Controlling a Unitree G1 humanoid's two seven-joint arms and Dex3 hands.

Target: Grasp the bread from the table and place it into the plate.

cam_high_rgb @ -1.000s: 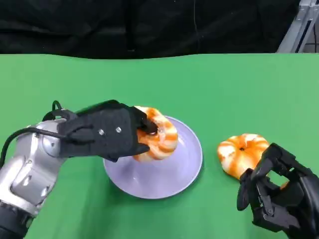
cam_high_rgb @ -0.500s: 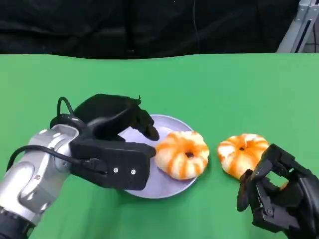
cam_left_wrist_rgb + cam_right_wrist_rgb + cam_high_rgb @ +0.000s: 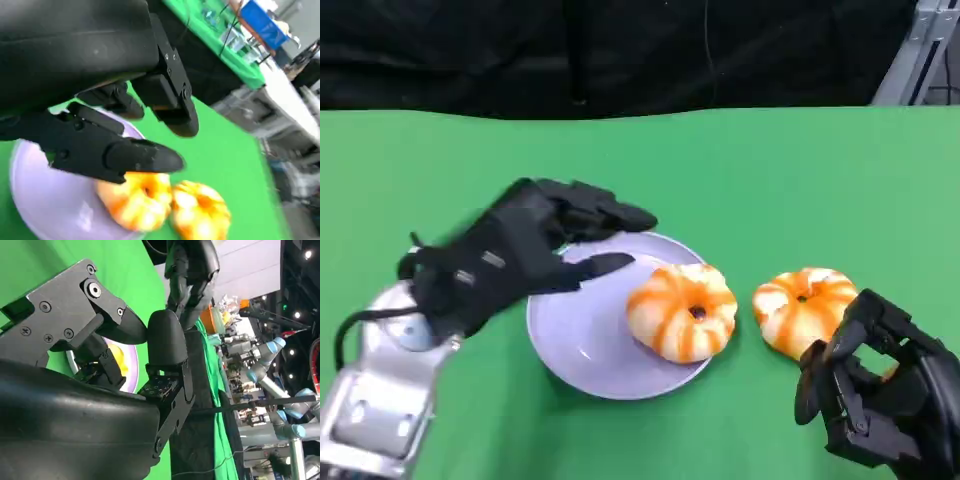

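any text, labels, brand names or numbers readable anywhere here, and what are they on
None can be read.
The plate, both breads and the green table carry no print.
The left hand and right hand show only screws, no markings.
The blue box and the background clutter in the wrist views are too blurred or too small to read.

Green table, flat, black backdrop along far edge. Lavender plate resting on cloth, left of centre. Orange-and-white striped bread sitting in plate, toward its right rim. Second striped bread lying straight on green, just right of plate, clear of rim. From left wrist view: both breads close together, nearly touching, plate underneath nearer one.
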